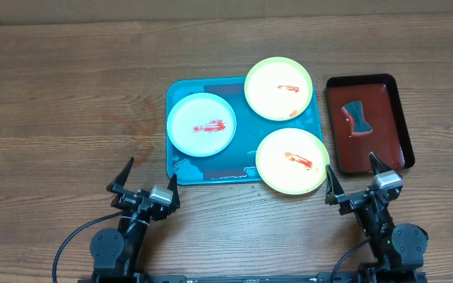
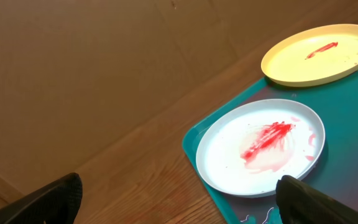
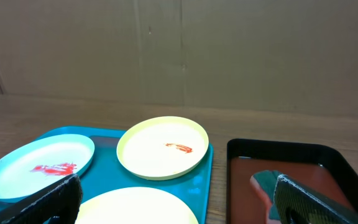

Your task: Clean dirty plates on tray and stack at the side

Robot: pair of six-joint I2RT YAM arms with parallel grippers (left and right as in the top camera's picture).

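Sitting on the teal tray (image 1: pixel 181 88): white plate (image 1: pixel 201 124) and two yellow-green plates (image 1: pixel 279 88) (all smeared red), the green ones overhanging its rim | left gripper (image 1: pixel 149 174) gaping wide, empty | right gripper (image 1: pixel 351 167) gaping wide, empty.

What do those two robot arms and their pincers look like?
Both arms are black, with round joint housings and thin black cables looping out. The left gripper and right gripper each have two black pointed fingers flanking a small silver-grey block. No markings are legible.
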